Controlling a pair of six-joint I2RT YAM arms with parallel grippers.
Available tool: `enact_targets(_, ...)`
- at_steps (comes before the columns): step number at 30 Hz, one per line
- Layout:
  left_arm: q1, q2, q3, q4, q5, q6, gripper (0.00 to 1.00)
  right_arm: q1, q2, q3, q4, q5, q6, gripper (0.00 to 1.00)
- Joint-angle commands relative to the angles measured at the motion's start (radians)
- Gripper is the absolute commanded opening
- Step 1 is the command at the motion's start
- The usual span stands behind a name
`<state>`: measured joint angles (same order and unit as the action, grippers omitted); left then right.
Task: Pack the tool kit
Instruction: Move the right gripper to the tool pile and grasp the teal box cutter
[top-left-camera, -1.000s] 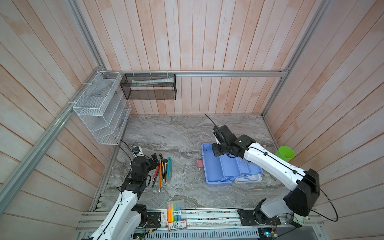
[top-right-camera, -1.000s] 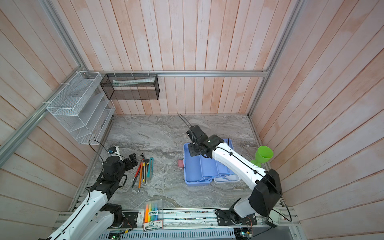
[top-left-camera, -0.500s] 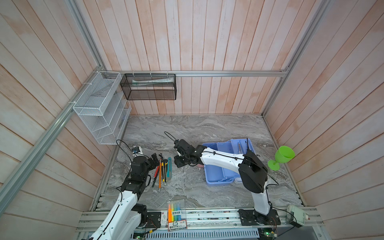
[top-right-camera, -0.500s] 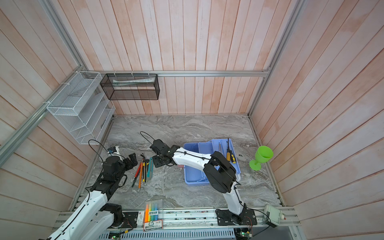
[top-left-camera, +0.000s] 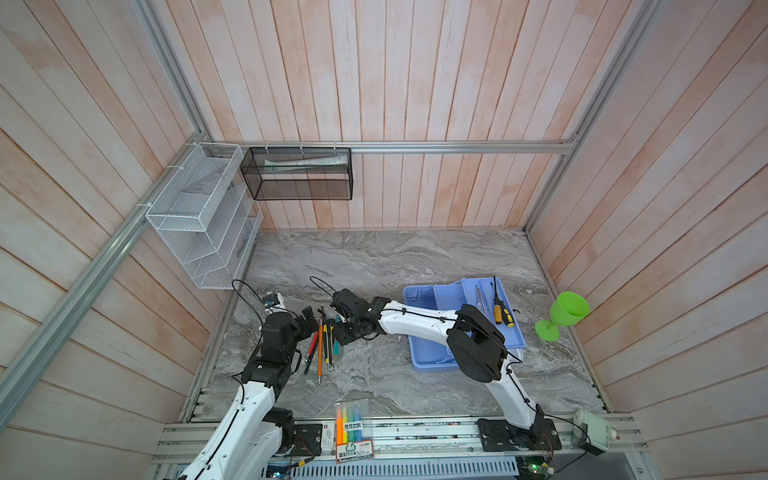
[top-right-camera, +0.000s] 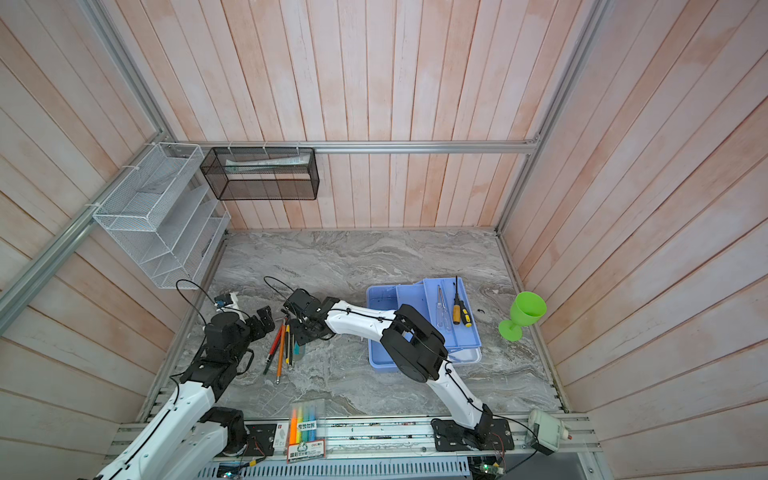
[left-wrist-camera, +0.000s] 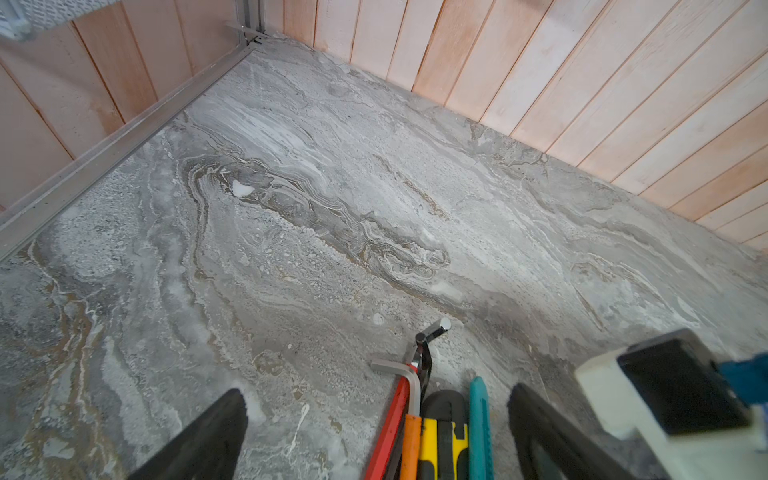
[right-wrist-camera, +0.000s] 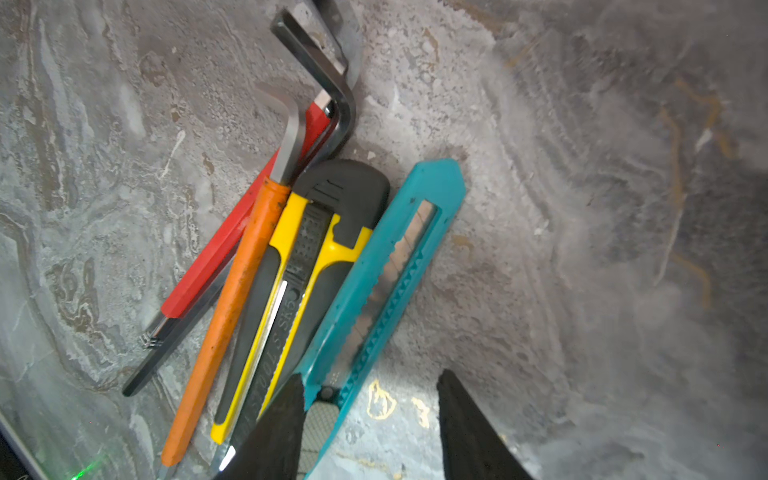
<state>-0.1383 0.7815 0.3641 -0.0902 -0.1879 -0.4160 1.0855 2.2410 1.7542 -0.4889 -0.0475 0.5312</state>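
My right tool (right-wrist-camera: 372, 378) is spread about the middle of the teal utility knife (right-wrist-camera: 386, 266), pinching nothing. My left tool (left-wrist-camera: 376, 392) gapes wide near the red-sleeved hex key (left-wrist-camera: 392, 411). The blue case (top-left-camera: 428, 357) lies open on the desk (top-left-camera: 374, 257), well apart from them, with two screwdrivers (top-left-camera: 498, 313) in its tray.

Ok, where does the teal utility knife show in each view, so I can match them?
In a top view: teal utility knife, right-hand edge of the loose tool row, partly under the right gripper.
In a top view: same place.
Left wrist: outer edge of the tool bundle.
Right wrist: outer edge again, blade slot showing.
Shared landmark: the yellow-and-black knife lying alongside it.
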Motion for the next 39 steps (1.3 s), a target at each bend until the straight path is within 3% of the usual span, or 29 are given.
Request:
enact_targets(1, 0.004, -0.011, -0.013, -0.003, 0.002, -0.01, 1.0, 0.011, 0.044, 0.046, -0.049, 0.005, 0.001, 0.5)
enact_targets(10, 0.003, -0.011, -0.012, -0.003, 0.003, -0.01, 1.0, 0.021, 0.092, 0.101, -0.099, -0.001, -0.011, 0.5)
enact_targets(22, 0.004, -0.011, -0.014, -0.003, 0.003, -0.009, 1.0, 0.034, 0.033, 0.085, -0.312, 0.199, -0.088, 0.5)
enact_targets(31, 0.004, -0.014, -0.014, -0.002, 0.002, -0.009, 1.0, 0.027, -0.036, 0.013, -0.106, 0.016, -0.149, 0.51)
enact_targets(39, 0.004, -0.016, -0.014, -0.004, 0.001, -0.01, 1.0, 0.025, 0.069, 0.114, -0.198, 0.101, -0.186, 0.54)
